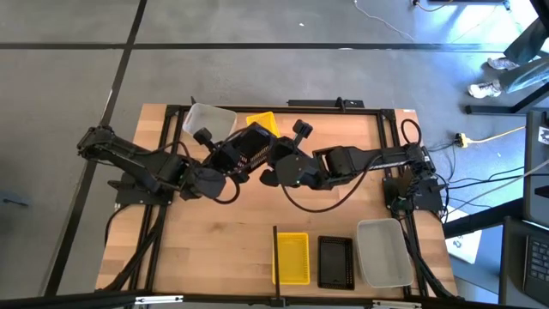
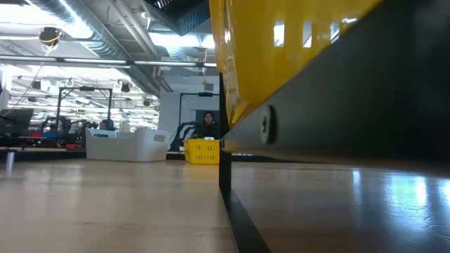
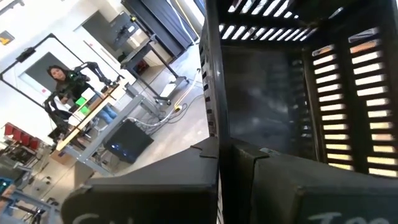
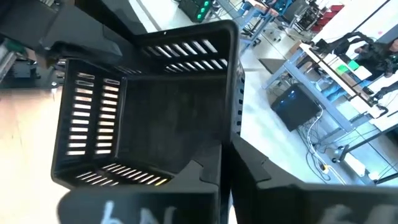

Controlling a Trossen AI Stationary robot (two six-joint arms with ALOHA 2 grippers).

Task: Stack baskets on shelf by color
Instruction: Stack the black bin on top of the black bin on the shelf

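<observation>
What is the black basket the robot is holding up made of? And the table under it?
The black slotted basket, gripped at its rim by both the left gripper and the right gripper, looks like moulded matte plastic: thin stiff walls with neat rows of slots letting light through. The pale plank tabletop looks like smooth sealed wood: visible board seams, grain, and a soft sheen.

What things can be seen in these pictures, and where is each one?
Black slotted plastic basket: one, held up between both arms, far middle of the table.
Yellow plastic basket: one, far edge, behind the held basket.
Translucent grey-white plastic basket: one, far edge, left of that yellow one.
Pale plywood shelf: one, near right of the table, holding one yellow basket, one black basket and one grey-white basket in a row.
Thin dark upright divider: one, shelf's left edge.
Left tool: shut on the held basket's wall.
Right tool: shut on its opposite wall.
</observation>
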